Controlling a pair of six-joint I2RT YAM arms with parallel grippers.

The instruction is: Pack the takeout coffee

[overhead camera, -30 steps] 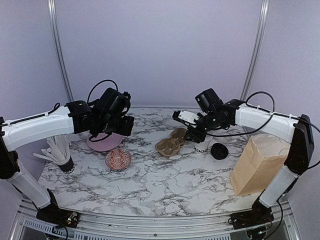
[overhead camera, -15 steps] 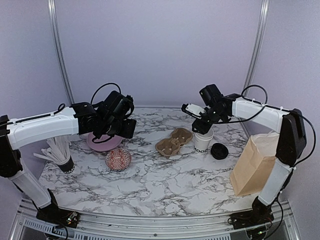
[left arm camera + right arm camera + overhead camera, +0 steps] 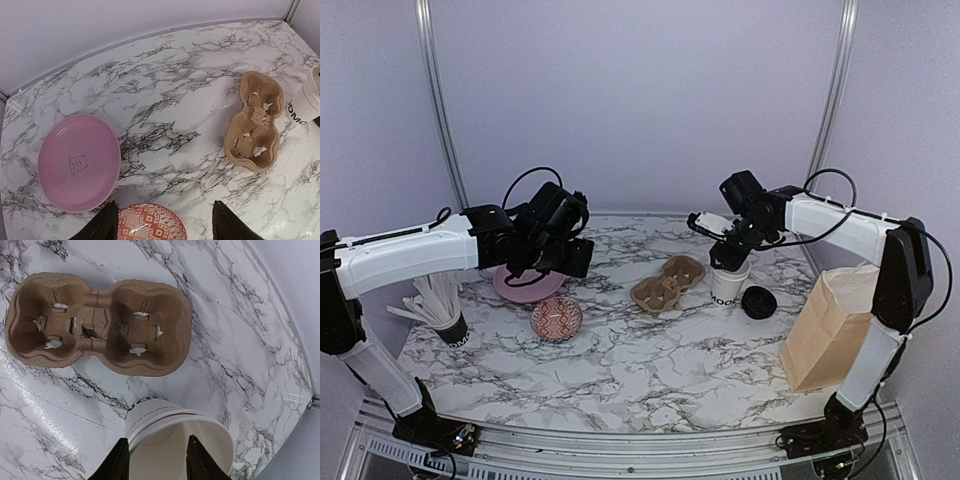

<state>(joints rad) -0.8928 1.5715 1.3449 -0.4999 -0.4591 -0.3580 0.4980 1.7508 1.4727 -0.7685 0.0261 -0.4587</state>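
Note:
One takeout coffee cup (image 3: 727,285) stands upright with no lid, just right of the brown pulp tray (image 3: 667,283). Its black lid (image 3: 758,302) lies on the table to its right. My right gripper (image 3: 724,256) is down over the cup's rim. In the right wrist view one finger is outside the cup (image 3: 165,412) wall and the other inside the mouth, with a gap still between them (image 3: 157,442). My left gripper (image 3: 556,250) hangs open above the table with nothing between its fingers (image 3: 165,222). The cup's edge (image 3: 310,102) shows at the right of the left wrist view.
A brown paper bag (image 3: 830,330) stands at the right front. A pink plate (image 3: 525,285) and a red patterned bowl (image 3: 557,318) lie below the left gripper. A dark cup of white straws (image 3: 440,305) stands at the far left. The tray's (image 3: 100,322) two wells hold nothing.
My right gripper has moved from beside the tray to over the cup and come down onto its rim, its fingers narrowing. The left arm has shifted slightly and then held still.

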